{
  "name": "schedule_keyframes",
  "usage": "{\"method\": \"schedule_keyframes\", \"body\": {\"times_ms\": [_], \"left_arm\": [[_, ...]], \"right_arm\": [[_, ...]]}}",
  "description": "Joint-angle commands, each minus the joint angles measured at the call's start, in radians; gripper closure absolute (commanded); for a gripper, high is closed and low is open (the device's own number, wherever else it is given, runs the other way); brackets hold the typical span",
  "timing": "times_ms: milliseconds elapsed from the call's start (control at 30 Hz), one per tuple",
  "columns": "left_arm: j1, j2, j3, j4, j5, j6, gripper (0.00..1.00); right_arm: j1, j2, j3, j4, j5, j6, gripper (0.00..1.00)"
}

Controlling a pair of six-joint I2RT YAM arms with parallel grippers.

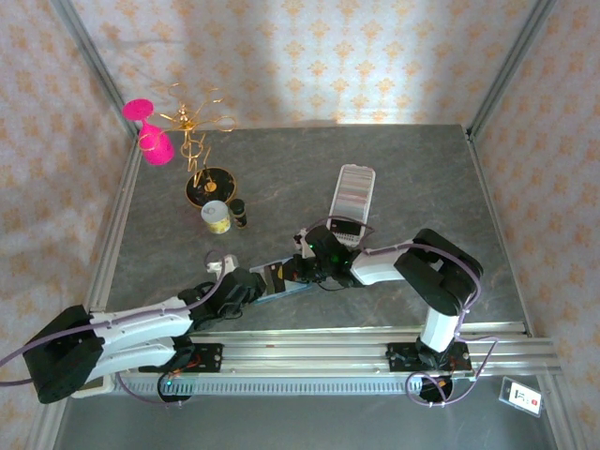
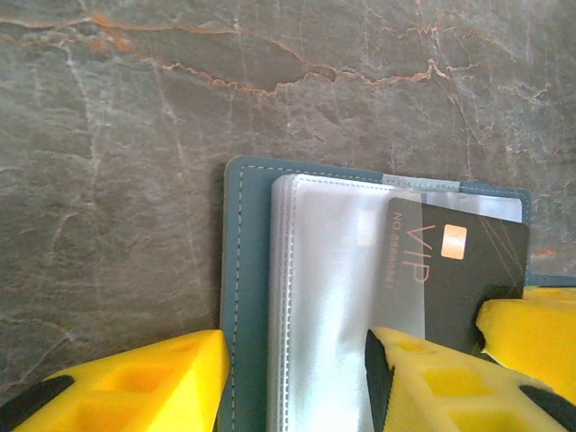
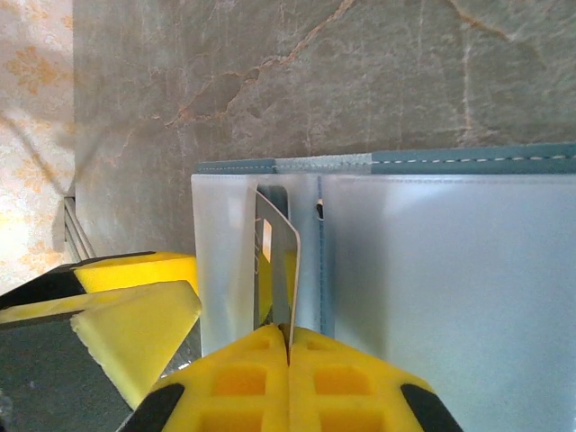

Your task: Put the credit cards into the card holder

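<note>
Where its jaws meet, the right hand (image 3: 290, 337) pinches a dark card (image 3: 274, 261) on edge, the card's far end partly inside a clear sleeve of the open holder (image 3: 450, 162). The left hand (image 2: 295, 337) stands wide astride the sleeves, gripping nothing. The holder lies flat on the bench (image 2: 135, 135); more cards (image 1: 352, 197) fill a tray (image 1: 359, 169) farther back.

Both arms white links w/ black joints: left arm (image 1: 141, 333), right arm (image 1: 375, 267). Lavender cables (image 1: 19, 354) loop off the bases. Small green light (image 1: 307, 251) on the right wrist, prob. an LED. left gripper (image 2: 295, 346) & right gripper (image 3: 288, 346): yellow fingers w/ square recesses, black at roots.
</note>
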Motion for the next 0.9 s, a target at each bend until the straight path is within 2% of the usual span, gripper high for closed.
{"method": "schedule_keyframes", "body": {"times_ms": [0,100,233,500,733,800,867], "left_arm": [[0.029,-0.010,-0.047,-0.005,0.038,-0.023,0.51],[0.040,-0.026,-0.017,-0.129,-0.016,-0.005,0.50],[0.039,-0.040,-0.012,-0.148,-0.008,0.005,0.50],[0.041,0.008,-0.023,-0.048,0.070,0.016,0.51],[0.041,0.018,-0.020,-0.030,0.078,0.030,0.52],[0.042,0.021,-0.014,-0.043,0.073,0.032,0.52],[0.041,0.018,-0.020,-0.039,0.063,0.027,0.52]], "right_arm": [[0.009,0.034,0.028,-0.065,-0.004,-0.030,1.00],[0.012,0.034,0.035,-0.078,0.001,-0.030,1.00],[0.014,0.034,0.047,-0.092,0.007,-0.035,1.00],[0.019,0.048,0.066,-0.088,-0.021,-0.029,1.00],[0.023,0.079,0.110,-0.124,-0.010,-0.039,0.95],[0.027,0.088,0.126,-0.132,-0.011,-0.041,0.92],[0.029,0.087,0.138,-0.152,0.002,-0.048,0.82]]}}
